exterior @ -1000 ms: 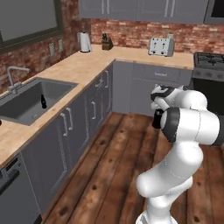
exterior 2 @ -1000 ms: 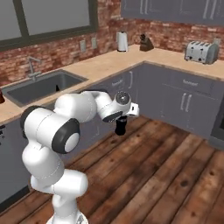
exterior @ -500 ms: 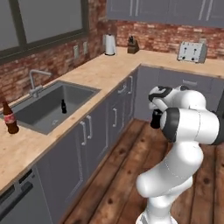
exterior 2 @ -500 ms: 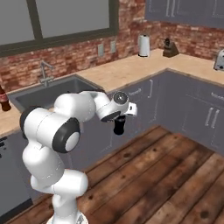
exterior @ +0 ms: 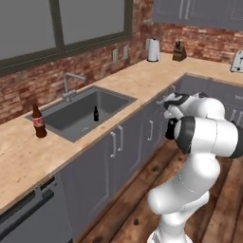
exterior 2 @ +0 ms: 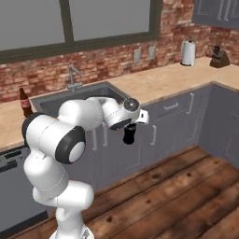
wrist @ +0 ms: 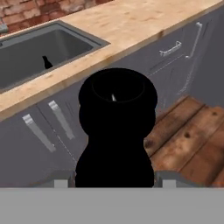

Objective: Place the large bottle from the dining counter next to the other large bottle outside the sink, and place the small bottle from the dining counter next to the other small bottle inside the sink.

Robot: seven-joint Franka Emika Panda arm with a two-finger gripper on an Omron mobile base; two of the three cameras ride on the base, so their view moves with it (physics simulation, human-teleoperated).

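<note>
open wooden counter (exterior: 142,80) right of sink (exterior: 78,116), faucet (exterior: 71,83) behind basin

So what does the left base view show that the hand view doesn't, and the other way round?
Left base view: the brown cola bottle standing on the counter beside the sink, the faucet and a paper towel roll.
Hand view: the round end of the large bottle facing the camera, up close in the gripper.
Both: the sink, the tiny black bottle inside it, grey cabinets, wooden floor.

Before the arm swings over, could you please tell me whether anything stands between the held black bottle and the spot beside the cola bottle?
Nothing visible does: the black bottle hangs over the floor, and the counter around the cola bottle looks bare.
</note>
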